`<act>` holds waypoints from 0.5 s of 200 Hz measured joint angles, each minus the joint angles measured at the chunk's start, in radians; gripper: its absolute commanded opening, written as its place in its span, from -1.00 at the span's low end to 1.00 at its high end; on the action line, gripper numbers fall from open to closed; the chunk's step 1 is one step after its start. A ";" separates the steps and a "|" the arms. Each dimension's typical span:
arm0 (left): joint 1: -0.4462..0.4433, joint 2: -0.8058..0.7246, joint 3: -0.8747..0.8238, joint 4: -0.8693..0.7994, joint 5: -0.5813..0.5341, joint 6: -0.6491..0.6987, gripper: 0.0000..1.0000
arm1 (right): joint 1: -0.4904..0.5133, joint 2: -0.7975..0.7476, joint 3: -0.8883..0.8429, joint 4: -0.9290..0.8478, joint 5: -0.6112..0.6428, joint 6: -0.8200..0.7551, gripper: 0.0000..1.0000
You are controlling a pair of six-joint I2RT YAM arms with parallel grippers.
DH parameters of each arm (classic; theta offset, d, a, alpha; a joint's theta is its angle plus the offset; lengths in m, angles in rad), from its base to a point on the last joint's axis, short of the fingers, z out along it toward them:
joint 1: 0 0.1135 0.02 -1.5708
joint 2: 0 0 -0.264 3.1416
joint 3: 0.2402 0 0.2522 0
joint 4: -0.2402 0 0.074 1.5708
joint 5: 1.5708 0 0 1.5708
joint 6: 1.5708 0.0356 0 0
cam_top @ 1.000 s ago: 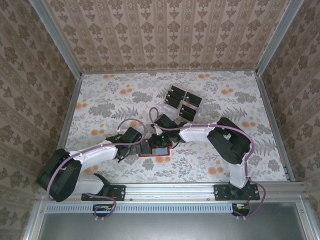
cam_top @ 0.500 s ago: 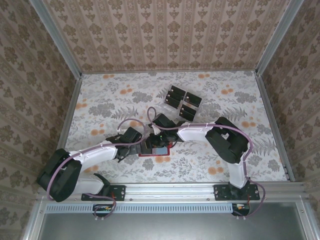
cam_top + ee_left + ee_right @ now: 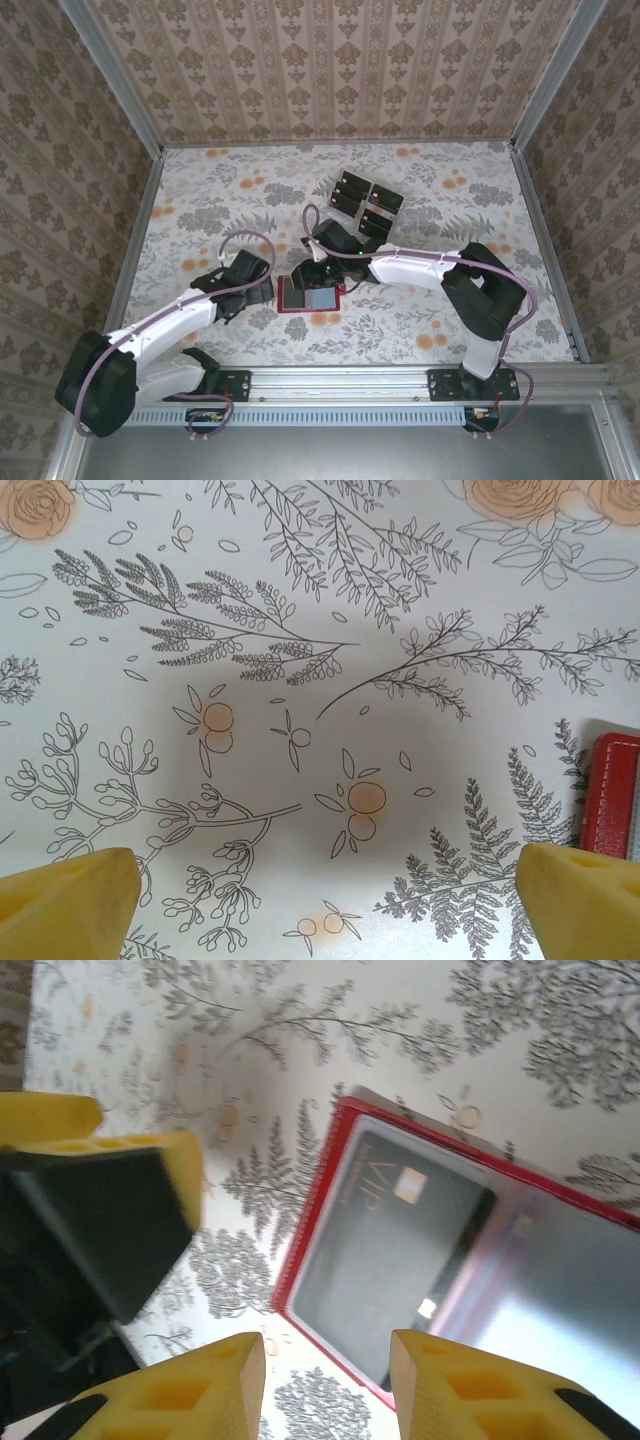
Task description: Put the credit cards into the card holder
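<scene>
The card holder (image 3: 308, 298) lies open and flat on the floral table, red rimmed with grey-blue pockets. In the right wrist view a black credit card (image 3: 400, 1235) marked VIP sits inside the near pocket of the card holder (image 3: 318, 1195). My right gripper (image 3: 325, 1392) hovers just above it, open, with nothing between its yellow fingers. My left gripper (image 3: 325, 905) is wide open over bare table, the card holder's red edge (image 3: 612, 798) at its right. From above, the left gripper (image 3: 258, 288) is left of the holder and the right gripper (image 3: 318, 268) behind it. Several more credit cards (image 3: 364, 205) lie further back.
The spare cards rest in a clear plastic tray (image 3: 336, 214) behind the right arm. Patterned walls close in the table on three sides. The left gripper's yellow finger (image 3: 100, 1140) shows at the left of the right wrist view, close to the holder.
My right gripper has opened and lifted back off the card holder, leaving a card in its pocket. The left gripper has lifted a little, staying beside the holder.
</scene>
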 measured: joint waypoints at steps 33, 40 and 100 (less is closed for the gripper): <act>0.000 -0.010 0.007 0.000 0.020 0.014 1.00 | 0.001 0.000 -0.023 -0.031 0.062 -0.026 -0.22; 0.000 -0.014 0.007 0.001 0.028 0.018 1.00 | 0.001 0.000 -0.030 -0.037 0.075 -0.031 -0.22; -0.056 -0.029 0.007 0.034 0.058 0.021 1.00 | 0.001 -0.010 -0.057 -0.075 0.154 -0.105 -0.06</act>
